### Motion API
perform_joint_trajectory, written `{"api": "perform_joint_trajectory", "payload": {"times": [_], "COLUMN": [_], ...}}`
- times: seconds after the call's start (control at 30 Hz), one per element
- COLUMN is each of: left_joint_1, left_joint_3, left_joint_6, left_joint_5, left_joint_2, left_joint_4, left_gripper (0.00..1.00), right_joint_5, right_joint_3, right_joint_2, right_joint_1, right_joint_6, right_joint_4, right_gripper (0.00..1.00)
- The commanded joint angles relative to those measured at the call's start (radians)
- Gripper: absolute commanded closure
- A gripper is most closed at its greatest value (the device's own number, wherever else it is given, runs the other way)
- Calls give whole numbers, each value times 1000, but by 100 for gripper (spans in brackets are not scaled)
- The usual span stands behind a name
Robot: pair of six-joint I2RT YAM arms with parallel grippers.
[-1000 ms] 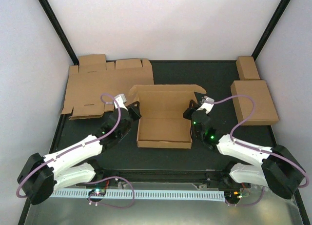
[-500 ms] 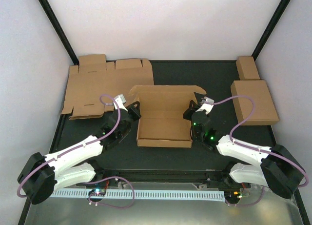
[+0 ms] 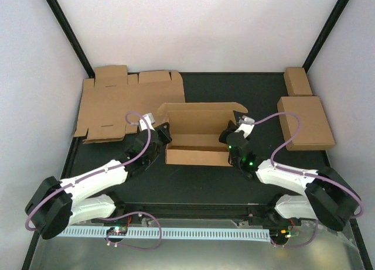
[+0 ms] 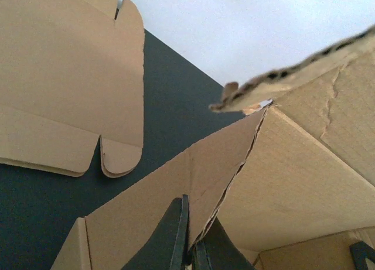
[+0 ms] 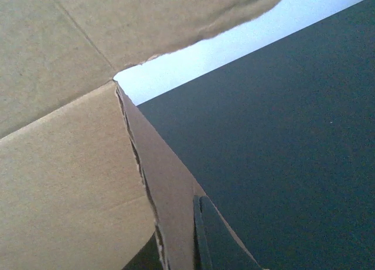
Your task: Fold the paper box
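The paper box (image 3: 197, 142) sits mid-table, half built, with its long axis running left to right. Its lid panel (image 3: 196, 113) stands up along the far side. The left gripper (image 3: 166, 133) is at the box's left end wall and the right gripper (image 3: 226, 136) at the right end wall, so the box lies squarely between them and neither arm is nearer. That's the relation that matters: one gripper at each end of the long axis means any tilt or carry has to be shared evenly.

Both wrist views show the same thing, dark fingers closed tight on a thin edge of cardboard wall. So both grippers are narrow, each pinching the box.

Compared with a second ago, both arms hold their grippers in about the same place, and the box's near wall now lies farther from their bases. That wall shows a taller face and less of the floor inside is visible. It looks as if the box is being lifted or tipped, though I can't tell which.

Well apart and untouched are a flat die-cut sheet (image 3: 126, 103) at far left, and a small brown box (image 3: 297, 81) and a larger brown box (image 3: 304, 122) at right.
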Motion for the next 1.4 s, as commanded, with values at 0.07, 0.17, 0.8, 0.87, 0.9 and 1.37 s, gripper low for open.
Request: {"api": "perform_joint_trajectory", "payload": {"times": [0.07,0.17,0.8,0.87,0.9,1.37], "left_joint_1": [1,2,2,2,3,4], "left_joint_3": [20,27,19,27,30,118], "left_joint_6": [31,43,137,171,186,355], "left_joint_5": [92,107,199,194,192,217], "left_joint_2": [34,30,-115,-153,-175,-449], "left_joint_4": [-120,-129,-357,-410,-436,-754], "left_gripper": [99,98,72,64,59,8], "right_joint_5": [-25,-32,-62,-61,-61,-64], "right_joint_3": [37,37,-56,-57,-57,-47], "right_joint_2": [34,31,-47,-45,-44,-49], "right_joint_1": [11,11,10,10,11,10], "right_joint_6": [-25,-29,-45,-44,-43,-75], "right_joint_4": [-60,-65,-111,-111,-110,-107], "right_gripper": [98,98,98,98,98,98]}}
